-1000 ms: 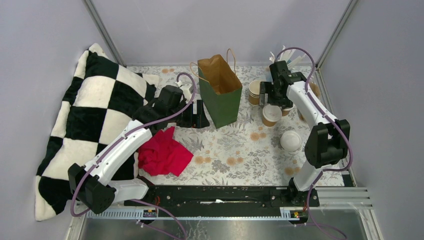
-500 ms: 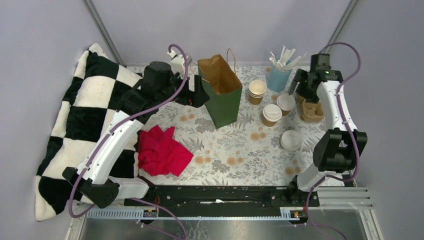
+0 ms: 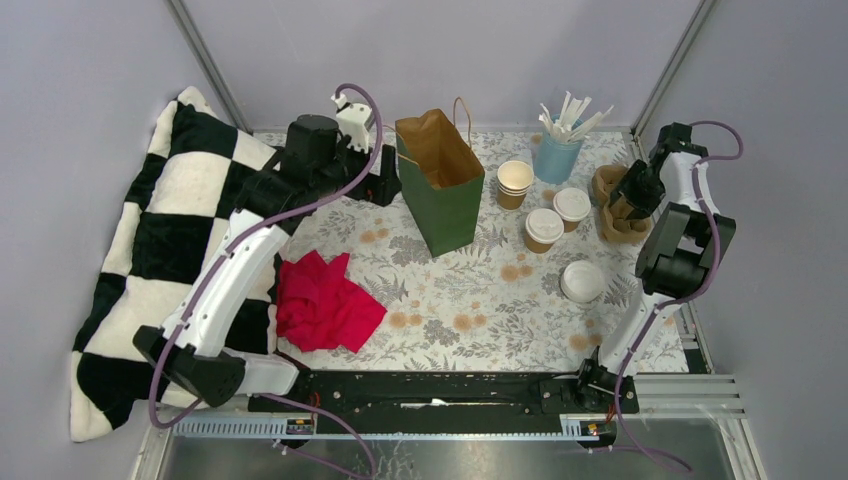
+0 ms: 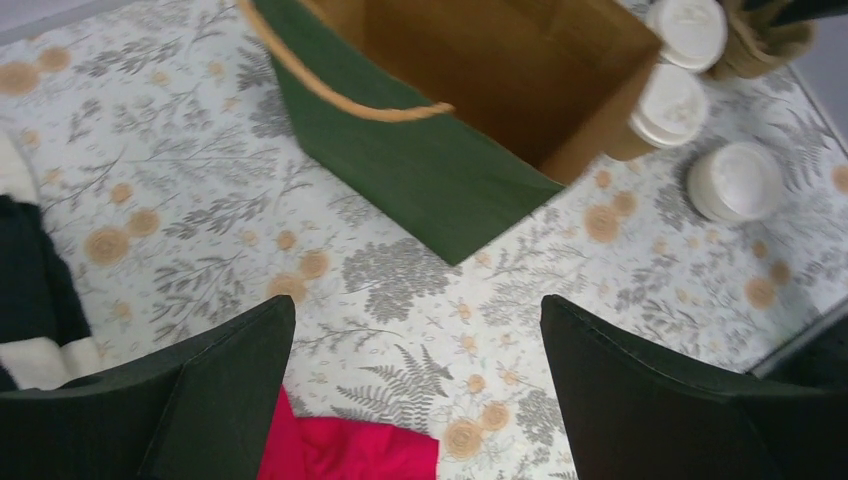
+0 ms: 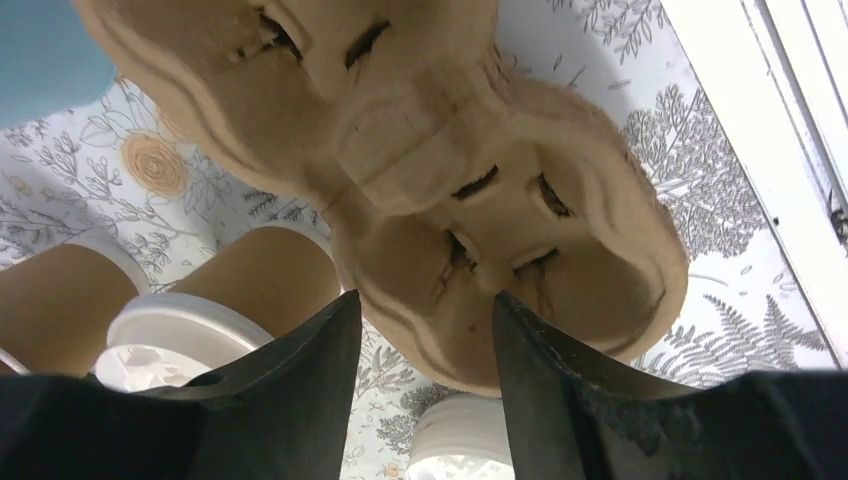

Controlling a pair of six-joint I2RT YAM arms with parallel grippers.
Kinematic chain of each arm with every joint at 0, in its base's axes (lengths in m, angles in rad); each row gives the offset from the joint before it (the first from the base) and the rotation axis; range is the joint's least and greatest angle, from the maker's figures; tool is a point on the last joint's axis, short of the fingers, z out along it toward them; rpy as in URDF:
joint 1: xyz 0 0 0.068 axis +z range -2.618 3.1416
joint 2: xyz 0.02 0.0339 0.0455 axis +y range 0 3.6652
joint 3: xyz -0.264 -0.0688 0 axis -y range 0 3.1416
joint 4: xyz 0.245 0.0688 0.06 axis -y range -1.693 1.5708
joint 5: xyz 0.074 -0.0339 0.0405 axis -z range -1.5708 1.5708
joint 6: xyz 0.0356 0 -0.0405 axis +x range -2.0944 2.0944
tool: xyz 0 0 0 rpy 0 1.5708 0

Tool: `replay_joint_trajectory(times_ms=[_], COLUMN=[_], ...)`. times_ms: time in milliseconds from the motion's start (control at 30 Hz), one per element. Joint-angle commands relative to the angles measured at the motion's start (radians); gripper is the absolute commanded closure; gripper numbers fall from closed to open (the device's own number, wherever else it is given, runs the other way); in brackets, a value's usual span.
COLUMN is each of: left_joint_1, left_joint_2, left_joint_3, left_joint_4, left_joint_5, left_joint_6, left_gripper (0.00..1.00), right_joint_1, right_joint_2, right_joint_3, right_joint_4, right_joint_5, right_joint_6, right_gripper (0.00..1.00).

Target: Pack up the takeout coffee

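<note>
Two takeout coffee cups with white lids (image 3: 543,228) (image 3: 572,205) stand on the flowered cloth right of the open green bag (image 3: 440,190). They show again as the two lidded cups (image 4: 672,100) (image 4: 690,28) beyond the bag (image 4: 430,170). My left gripper (image 3: 388,188) (image 4: 417,305) hangs open and empty, left of the bag. My right gripper (image 3: 632,195) (image 5: 426,300) is half closed astride the near rim of a brown pulp cup carrier (image 3: 612,212) (image 5: 420,200). A lidded cup (image 5: 190,330) is just left of it.
A stack of open paper cups (image 3: 515,180) and a blue cup of white sticks (image 3: 557,155) stand behind the coffees. A pile of white lids (image 3: 581,280) lies nearer. A red cloth (image 3: 325,300) and a checkered blanket (image 3: 170,230) fill the left side.
My right arm swung from above the lidded cups out to the carrier at the right edge, its jaws narrowing. The left gripper rose away from the bag's side and opened wider.
</note>
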Motion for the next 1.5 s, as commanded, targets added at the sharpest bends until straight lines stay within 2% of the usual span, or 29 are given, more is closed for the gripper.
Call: replay_joint_trajectory(times_ms=[0, 267, 400, 467, 633, 733, 800, 900, 1067, 1233, 1467], left_joint_1=[0.049, 0.061, 0.061, 0.061, 0.061, 0.06, 0.06, 0.061, 0.06, 0.059, 0.059], left_joint_2=[0.07, 0.107, 0.106, 0.101, 0.096, 0.096, 0.095, 0.089, 0.081, 0.077, 0.074], left_joint_3=[0.099, 0.135, 0.13, 0.123, 0.109, 0.111, 0.109, 0.102, 0.093, 0.091, 0.089], left_joint_4=[0.014, 0.009, 0.013, 0.016, 0.024, 0.025, 0.026, 0.026, 0.025, 0.024, 0.023], left_joint_5=[-0.028, -0.043, -0.031, -0.019, 0.012, 0.021, 0.025, 0.03, 0.029, 0.029, 0.028], left_joint_6=[0.016, 0.035, 0.036, 0.033, 0.018, 0.014, 0.011, 0.011, 0.013, 0.014, 0.016], left_gripper=[0.04, 0.04, 0.04, 0.04, 0.04, 0.04, 0.04, 0.04, 0.04, 0.04, 0.04], right_joint_1=[0.0, 0.001, 0.001, 0.001, 0.006, 0.016, 0.03, 0.051, 0.079, 0.102, 0.108], right_joint_2=[0.018, 0.06, 0.047, 0.039, 0.053, 0.058, 0.067, 0.086, 0.111, 0.121, 0.135], right_joint_3=[0.129, 0.099, 0.074, 0.065, 0.085, 0.088, 0.095, 0.117, 0.155, 0.174, 0.196], right_joint_4=[-0.025, 0.007, 0.002, 0.007, -0.006, -0.005, -0.007, -0.019, -0.04, -0.051, -0.057], right_joint_5=[-0.048, -0.113, -0.103, -0.093, -0.086, -0.081, -0.066, -0.034, 0.049, 0.129, 0.159], right_joint_6=[-0.04, -0.059, -0.08, -0.091, -0.117, -0.115, -0.119, -0.119, -0.122, -0.12, -0.119], right_gripper=[0.4, 0.41, 0.58, 0.63, 0.63, 0.54, 0.53, 0.54, 0.64, 0.64, 0.65])
